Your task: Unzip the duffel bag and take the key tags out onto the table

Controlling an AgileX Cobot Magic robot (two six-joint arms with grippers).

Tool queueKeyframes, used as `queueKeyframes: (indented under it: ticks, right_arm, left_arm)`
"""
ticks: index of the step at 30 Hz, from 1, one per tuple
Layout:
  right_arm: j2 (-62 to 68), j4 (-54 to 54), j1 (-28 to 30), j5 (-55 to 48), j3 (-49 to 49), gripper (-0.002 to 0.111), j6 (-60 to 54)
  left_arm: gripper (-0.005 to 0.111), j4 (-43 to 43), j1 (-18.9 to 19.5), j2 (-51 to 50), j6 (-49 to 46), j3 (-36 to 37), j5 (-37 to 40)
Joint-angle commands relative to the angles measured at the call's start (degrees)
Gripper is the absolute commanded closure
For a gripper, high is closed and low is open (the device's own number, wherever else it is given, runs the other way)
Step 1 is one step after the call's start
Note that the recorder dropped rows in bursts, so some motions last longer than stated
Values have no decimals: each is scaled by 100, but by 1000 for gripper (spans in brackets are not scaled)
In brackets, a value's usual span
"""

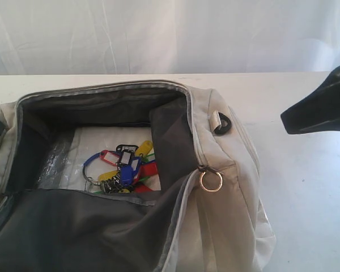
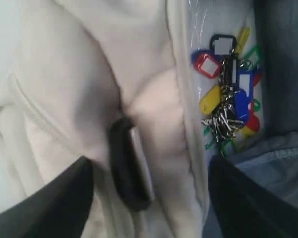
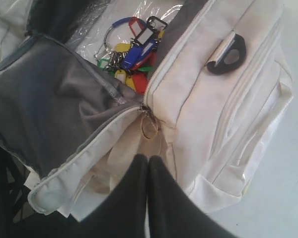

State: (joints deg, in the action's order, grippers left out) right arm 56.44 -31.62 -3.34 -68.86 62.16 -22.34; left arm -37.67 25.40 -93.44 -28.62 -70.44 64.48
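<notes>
- Lay unzipped on the bench point(image 1: 306, 187): duffel bag point(image 1: 226, 164), key tags point(image 1: 122, 165) inside, centre.
- Left end effector point(image 2: 149, 191) spread open, seemingly over the bag's side; right end effector point(image 3: 148, 186) closed, empty.
- Needed a reach toward eleven o'clock, pinching the ring.

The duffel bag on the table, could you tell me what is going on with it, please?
The bag lies unzipped on the table, its flap folded back. The key tags are not yet out; they lie inside on the bottom. The left gripper is open over the bag's side, holding nothing. The right gripper is shut and empty, raised to the right of the bag.
</notes>
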Motion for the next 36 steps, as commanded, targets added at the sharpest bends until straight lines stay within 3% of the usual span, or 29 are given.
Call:
queueKeyframes:
  ticks: [1, 4, 6, 8, 10, 13, 15, 19, 23, 31, 36]
  right_arm:
    - [-38, -199, -5, -110, 43, 108, -313]
    - [-26, -249, -5, -108, 43, 108, -347]
    - [116, -926, -15, -42, 64, 108, -909]
    - [322, -1118, -154, -69, 149, 108, -1057]
    - [583, -897, -367, -57, 263, 108, -1087]
    - [897, -743, -746, 25, 518, 108, -1087]
    - [1210, -425, -1267, 263, 832, 108, -1026]
    - [2024, 591, -2328, 391, 1510, 108, -462]
    - [3111, 2067, -3126, 199, 2277, 108, 205]
    - [4846, 2141, -3451, 152, 3497, 108, -121]
    - [5485, 2165, -3640, 860, 3664, 101, -1807]
  left_arm:
    - [42, -168, 12, 478, 324, -491, 258]
    - [65, -134, 56, 1322, 313, -852, -282]
    - [106, -616, -14, 2204, -124, -894, -450]
    - [107, -853, -351, 2874, -548, -894, -308]
    - [107, -648, -959, 3475, -642, -894, -252]
    - [107, 722, -1898, 4243, -124, -568, -246]
    - [107, 1772, -2288, 4878, 528, 348, -746]
    - [107, 1965, -2391, 5781, 735, 2139, -1468]
    - [107, 1591, -2391, 5858, 631, 3178, -1747]
    - [107, 1045, -2391, 5745, 304, 3996, -2749]
    - [107, 824, -2391, 5745, 156, 3996, -2743]
